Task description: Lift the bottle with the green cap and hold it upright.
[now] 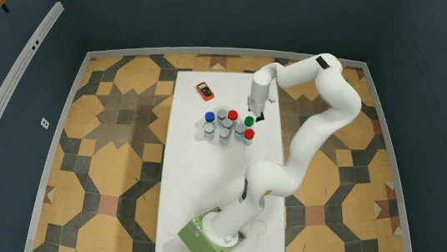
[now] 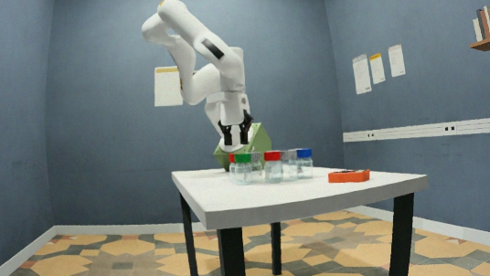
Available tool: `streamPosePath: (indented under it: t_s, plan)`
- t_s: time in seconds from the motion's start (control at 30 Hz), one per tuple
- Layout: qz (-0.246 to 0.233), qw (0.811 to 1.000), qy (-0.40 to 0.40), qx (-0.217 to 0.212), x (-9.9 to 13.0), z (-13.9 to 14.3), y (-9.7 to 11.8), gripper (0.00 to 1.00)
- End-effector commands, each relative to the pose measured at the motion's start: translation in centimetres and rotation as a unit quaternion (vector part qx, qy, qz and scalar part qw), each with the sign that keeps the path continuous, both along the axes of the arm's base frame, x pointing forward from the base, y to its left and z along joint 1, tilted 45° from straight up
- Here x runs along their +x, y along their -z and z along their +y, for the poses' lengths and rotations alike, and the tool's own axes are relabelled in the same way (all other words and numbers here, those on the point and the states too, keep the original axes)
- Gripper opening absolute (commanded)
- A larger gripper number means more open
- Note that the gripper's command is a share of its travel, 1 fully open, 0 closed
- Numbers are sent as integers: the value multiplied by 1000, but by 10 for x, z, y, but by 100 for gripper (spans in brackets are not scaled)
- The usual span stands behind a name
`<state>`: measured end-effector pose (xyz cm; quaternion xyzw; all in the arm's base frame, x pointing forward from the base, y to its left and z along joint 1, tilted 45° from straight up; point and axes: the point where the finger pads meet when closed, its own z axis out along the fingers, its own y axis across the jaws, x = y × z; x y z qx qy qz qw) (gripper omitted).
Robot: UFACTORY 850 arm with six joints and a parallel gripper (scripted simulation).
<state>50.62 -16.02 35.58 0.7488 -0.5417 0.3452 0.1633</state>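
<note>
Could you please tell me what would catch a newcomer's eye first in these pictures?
Probably the big white arm arching over the white table, its open gripper hanging just above a tight cluster of small clear bottles. Next come the coloured caps: the green-capped bottle at the cluster's edge nearest the gripper, with red and blue ones around it. An orange meter lies apart, on the far side of the cluster from the arm's base.

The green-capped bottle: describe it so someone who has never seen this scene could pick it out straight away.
On the white table, find the tight cluster of clear bottles near the orange multimeter. The target is the bottle with the green cap, at the cluster's edge nearest the open gripper, beside a red-capped bottle. It is the only green cap; the rest are red, blue or grey.
</note>
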Motion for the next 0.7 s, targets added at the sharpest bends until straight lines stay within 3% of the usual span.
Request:
streamPosePath:
  t_s: [0.0, 0.67]
  plan:
    - [0, 1000, 0, 0, 2, -3, 3, 79]
    - [-1, 1000, 0, 0, 20, -32, 37, 79]
